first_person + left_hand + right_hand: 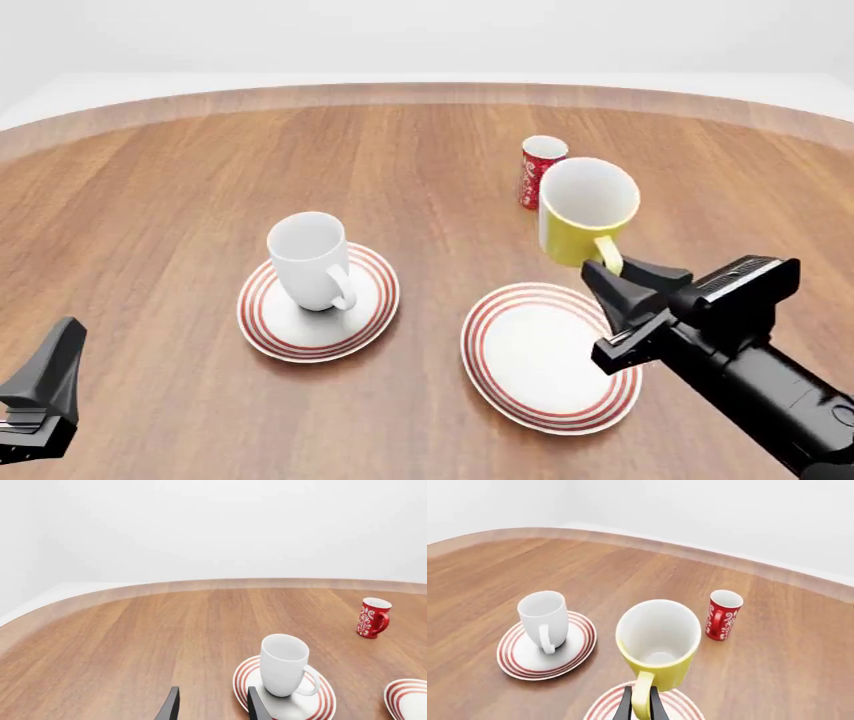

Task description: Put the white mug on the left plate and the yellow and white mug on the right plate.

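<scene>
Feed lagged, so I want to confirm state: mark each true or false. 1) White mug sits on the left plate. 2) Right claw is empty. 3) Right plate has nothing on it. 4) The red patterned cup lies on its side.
1) True: the white mug stands on the left plate.
2) False: the right claw grips the yellow and white mug by its handle.
3) True: the right plate is bare.
4) False: the red patterned cup stands upright.
</scene>
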`<state>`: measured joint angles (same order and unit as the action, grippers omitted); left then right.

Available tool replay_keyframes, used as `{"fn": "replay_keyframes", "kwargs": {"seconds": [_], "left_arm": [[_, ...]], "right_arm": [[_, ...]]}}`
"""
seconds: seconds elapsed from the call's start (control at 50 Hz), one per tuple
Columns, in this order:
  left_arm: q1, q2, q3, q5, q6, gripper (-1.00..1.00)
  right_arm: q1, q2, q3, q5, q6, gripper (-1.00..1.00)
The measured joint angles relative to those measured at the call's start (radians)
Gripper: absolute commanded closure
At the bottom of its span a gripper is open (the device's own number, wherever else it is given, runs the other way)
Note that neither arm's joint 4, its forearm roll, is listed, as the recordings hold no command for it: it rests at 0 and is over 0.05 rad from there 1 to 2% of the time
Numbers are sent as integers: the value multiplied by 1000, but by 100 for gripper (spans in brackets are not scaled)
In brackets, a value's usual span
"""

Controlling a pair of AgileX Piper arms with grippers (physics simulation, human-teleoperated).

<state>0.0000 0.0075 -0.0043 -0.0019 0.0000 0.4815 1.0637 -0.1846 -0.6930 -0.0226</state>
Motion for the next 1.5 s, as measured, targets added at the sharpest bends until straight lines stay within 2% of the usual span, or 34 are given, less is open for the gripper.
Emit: {"fn": "replay_keyframes", "kwargs": {"seconds": [0.3,0.74,1.18,1.5], "left_arm": [[0,0,0,0,0,-100],[0,0,0,0,0,-100],[0,0,0,0,0,-100],[0,0,0,0,0,-100]], "right_arm": [[19,-158,44,118,0,100],[50,-337,129,236,19,100],[62,-402,180,283,49,100],[79,-291,185,206,63,100]]}}
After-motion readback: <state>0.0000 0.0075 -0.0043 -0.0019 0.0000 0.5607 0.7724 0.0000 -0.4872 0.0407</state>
